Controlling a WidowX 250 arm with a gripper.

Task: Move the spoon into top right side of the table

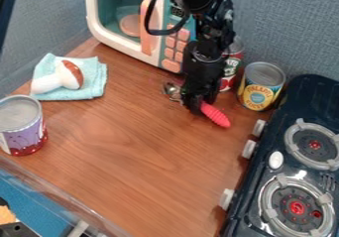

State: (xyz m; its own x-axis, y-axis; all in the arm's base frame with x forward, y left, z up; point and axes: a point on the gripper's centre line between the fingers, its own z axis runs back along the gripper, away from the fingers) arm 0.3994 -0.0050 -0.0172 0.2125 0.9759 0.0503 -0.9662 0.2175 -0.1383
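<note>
Hand [193, 107] gripping spoon [215, 115], toward the bench's [126, 151] top right. Red can [231, 68] and yellow-labelled can [261, 88] stand near; microwave [147, 28] at top edge, stove [301, 102] right. Bench wood-grained.

"How does the light fall on this scene?"

"Soft, moderately bright light, apparently from above, spreads evenly over the wood-grain tabletop [126, 151], leaving a pale sheen across its middle."

"Any glare?"

"The metal lid [17, 113] of a can at left gleams dully. Pale reflections streak the clear plastic edge [66, 196] at lower left."

"And the shadows?"

"Soft-edged. Shade fills the toy microwave [116, 8]; small highlights pick out the dark robot arm [202, 62]."
</note>
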